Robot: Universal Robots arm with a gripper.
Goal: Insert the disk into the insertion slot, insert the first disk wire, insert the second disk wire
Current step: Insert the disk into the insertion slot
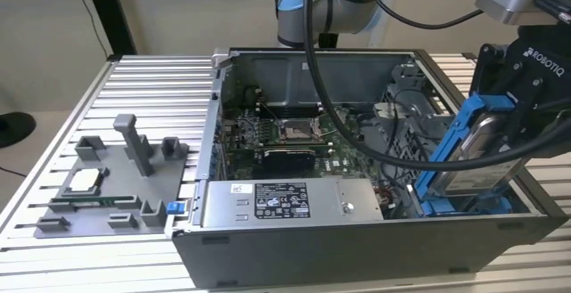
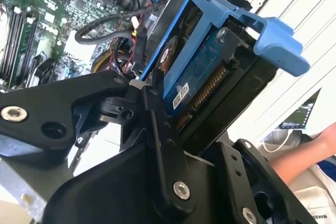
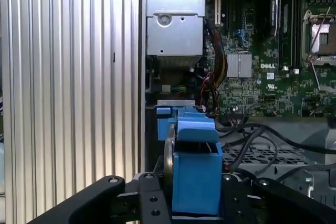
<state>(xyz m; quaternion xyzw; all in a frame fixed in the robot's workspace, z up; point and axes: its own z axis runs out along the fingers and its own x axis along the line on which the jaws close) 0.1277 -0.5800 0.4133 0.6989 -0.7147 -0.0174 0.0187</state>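
A: Your black two-fingered pincer (image 3: pixel 195 195): is it loaded?

B: Yes. You have it clenched on the silver metal disk in its bright blue plastic frame (image 1: pixel 486 136), tilted, its lower end at the grey insertion slot with blue parts (image 1: pixel 450 207). Not seated, I judge; both wires remain undone.

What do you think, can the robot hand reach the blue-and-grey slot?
Probably yes: the hand holds the blue-framed silver metal disk right at the grey rectangular slot, though thick black cables run close by.
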